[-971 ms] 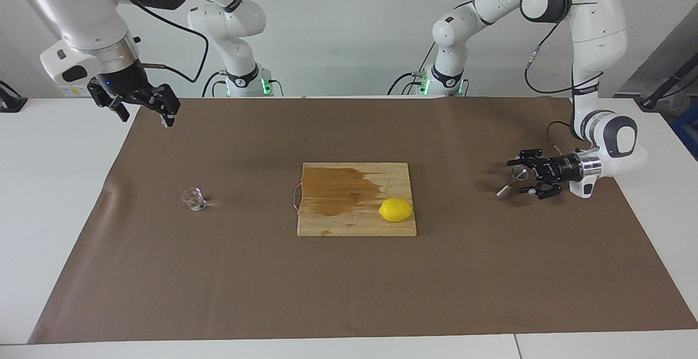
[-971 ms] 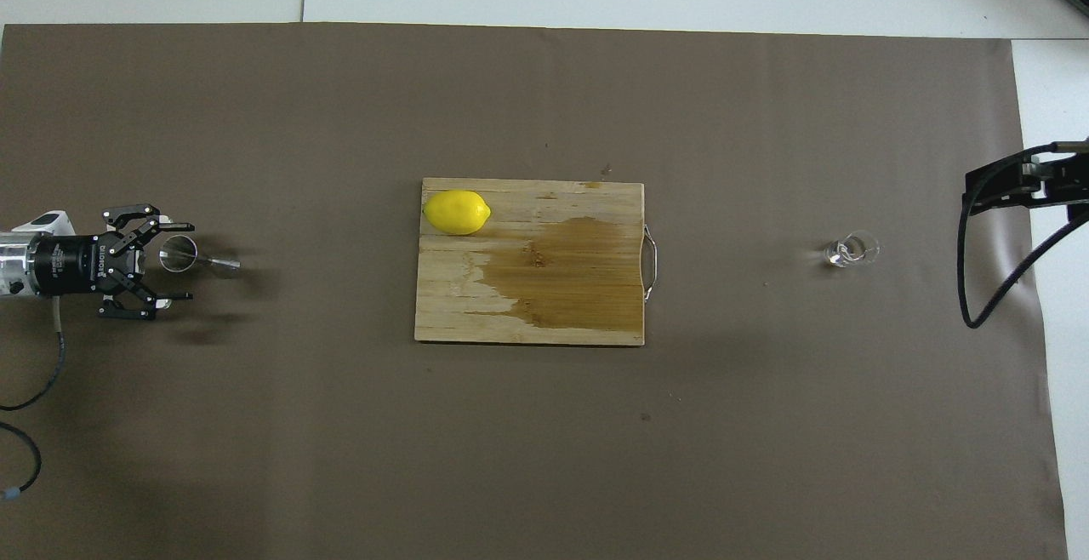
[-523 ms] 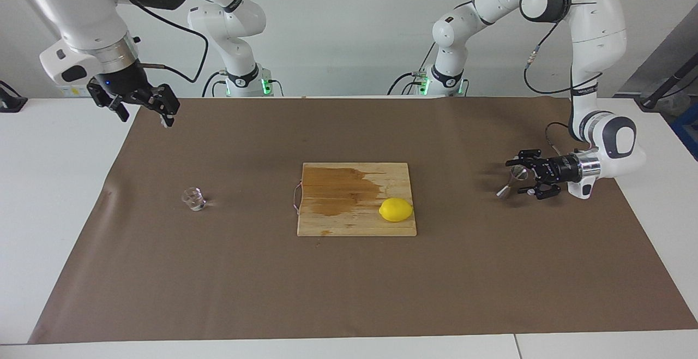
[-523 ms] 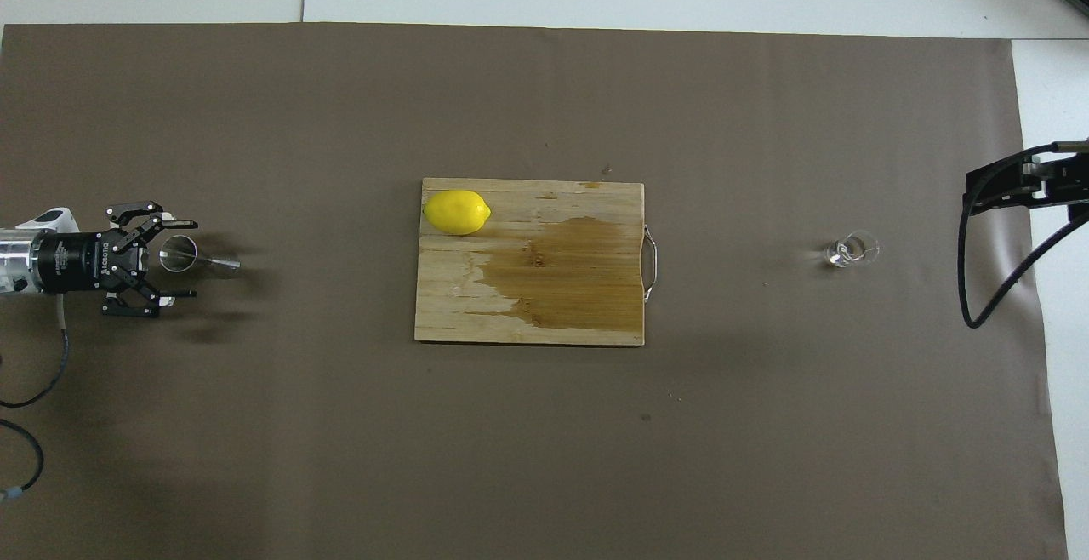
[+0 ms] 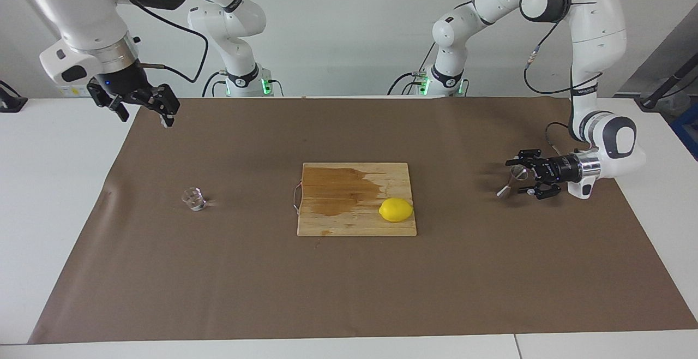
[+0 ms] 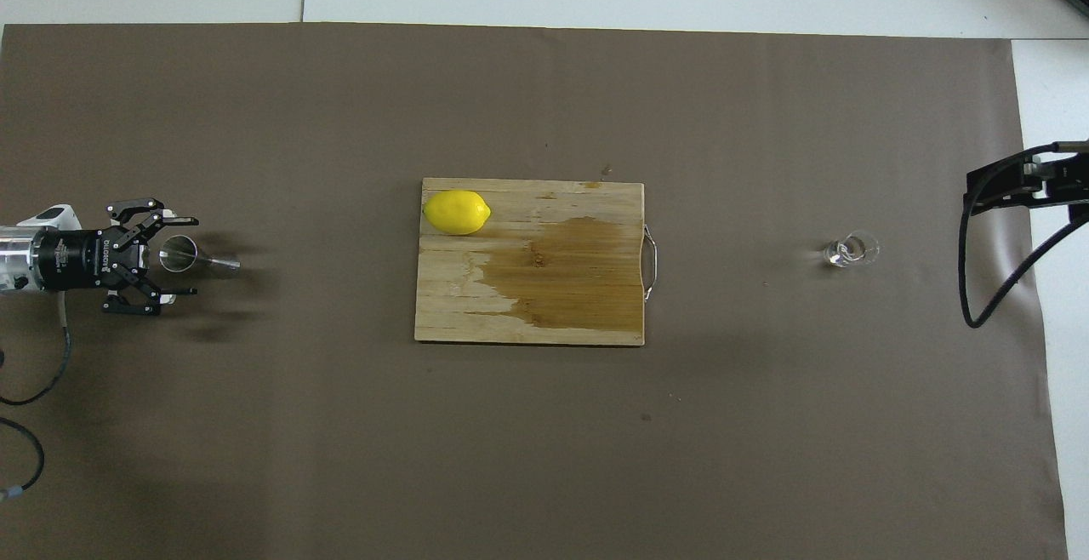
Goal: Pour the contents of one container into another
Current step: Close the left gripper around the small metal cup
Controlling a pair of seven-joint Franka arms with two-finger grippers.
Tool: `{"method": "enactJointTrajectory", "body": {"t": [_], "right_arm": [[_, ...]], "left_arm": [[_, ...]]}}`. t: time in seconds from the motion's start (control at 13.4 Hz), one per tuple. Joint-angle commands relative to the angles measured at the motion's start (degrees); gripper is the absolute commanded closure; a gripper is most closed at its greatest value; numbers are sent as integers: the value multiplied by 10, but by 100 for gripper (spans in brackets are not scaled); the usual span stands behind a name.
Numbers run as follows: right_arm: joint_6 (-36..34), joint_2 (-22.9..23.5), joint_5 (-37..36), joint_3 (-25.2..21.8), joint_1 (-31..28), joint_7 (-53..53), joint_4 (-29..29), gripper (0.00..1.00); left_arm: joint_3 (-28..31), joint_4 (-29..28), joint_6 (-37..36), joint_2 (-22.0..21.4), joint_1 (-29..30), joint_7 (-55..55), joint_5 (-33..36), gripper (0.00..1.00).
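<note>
Left gripper eased toward the jigger

The left gripper (image 5: 528,176), jaws spread wide, is drawn slightly closer to the steel jigger (image 5: 511,181); the right gripper (image 5: 143,109) is kept open, waiting, well above the mat's edge, beyond the glass cup (image 5: 193,198). No pouring is begun.

A mat (image 5: 349,293) covers most of the worktop (image 5: 54,184). A cutting board (image 5: 338,222) lies at the mat's middle, with a lemon (image 5: 396,209) on the board's corner farthest from the robots, toward the left arm's end. The jigger (image 5: 512,180) stands on the mat well toward the left arm's end, with the left tool (image 5: 524,175) spread wide just beside its upper cone. The glass cup (image 5: 193,199) stands on the mat toward the right arm's end, well apart from the board. The right tool (image 5: 143,109) hangs over the mat's edge at that end.
</note>
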Motion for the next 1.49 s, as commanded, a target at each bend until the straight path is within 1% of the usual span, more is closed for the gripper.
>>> {"method": "enactJointTrajectory", "body": {"t": [0.0, 0.3, 0.45, 0.6, 0.75, 0.97, 1.19, 1.42], "right_arm": [[-3, 0, -9, 0, -3, -14, 0, 0], [-2, 0, -9, 0, -3, -14, 0, 0], [-2, 0, -9, 0, -3, -14, 0, 0], [-3, 0, -9, 0, -3, -14, 0, 0], [-2, 0, -9, 0, -3, -14, 0, 0], [-2, 0, -9, 0, -3, -14, 0, 0], [-2, 0, -9, 0, -3, -14, 0, 0], [-2, 0, -9, 0, -4, -14, 0, 0]], "left_arm": [[-4, -9, -6, -8, 11, 5, -11, 0], [-5, -9, -6, -9, 11, 5, -12, 0], [-7, -9, -6, -8, 11, 5, -20, 3], [-8, -9, -6, -9, 11, 5, -21, 9], [-8, -9, -5, -8, 11, 8, -21, 18], [-8, -9, -1, -8, 11, 16, -21, 23], [-8, -9, 4, -8, 11, 17, -21, 26], [-8, -9, 5, -8, 11, 17, -21, 35]]}}
